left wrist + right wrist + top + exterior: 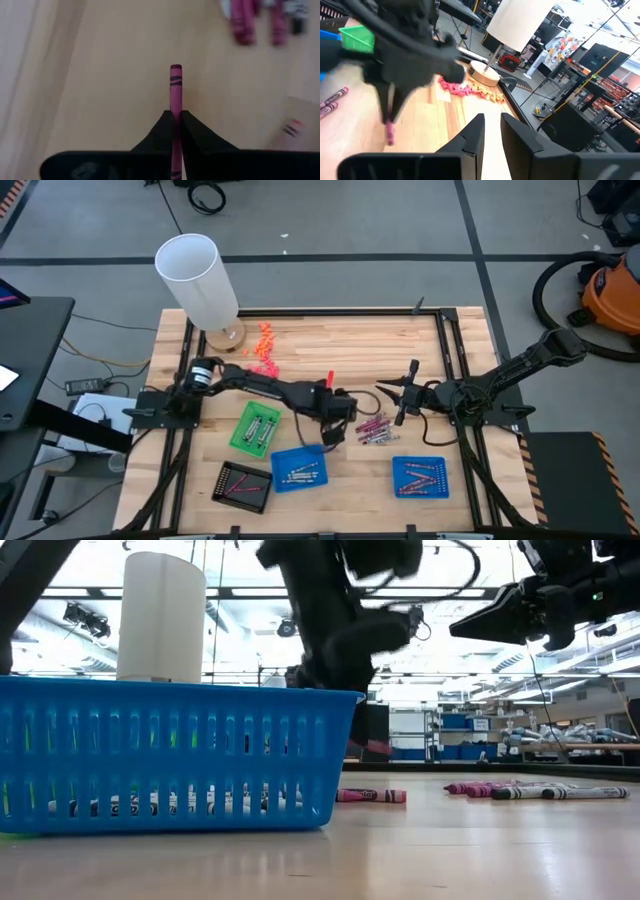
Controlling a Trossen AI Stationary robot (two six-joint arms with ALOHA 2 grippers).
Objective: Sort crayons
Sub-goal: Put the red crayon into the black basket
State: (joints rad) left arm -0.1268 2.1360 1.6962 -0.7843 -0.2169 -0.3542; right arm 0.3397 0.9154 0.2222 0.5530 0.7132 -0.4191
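Wooden table, left tool clamped on a pink crayon, its lower end hidden, right tool slightly parted, empty

Overhead lights keep the counter evenly bright, shadows soft. From down low the ceiling lights behind the blue basket blow out white. Crayons beyond the left pincer are pure blur.

Left wrist view: the crayon is gripped with its lower end cut off by the frame edge; at 1 o'clock, the loose crayons are blurred and cropped.
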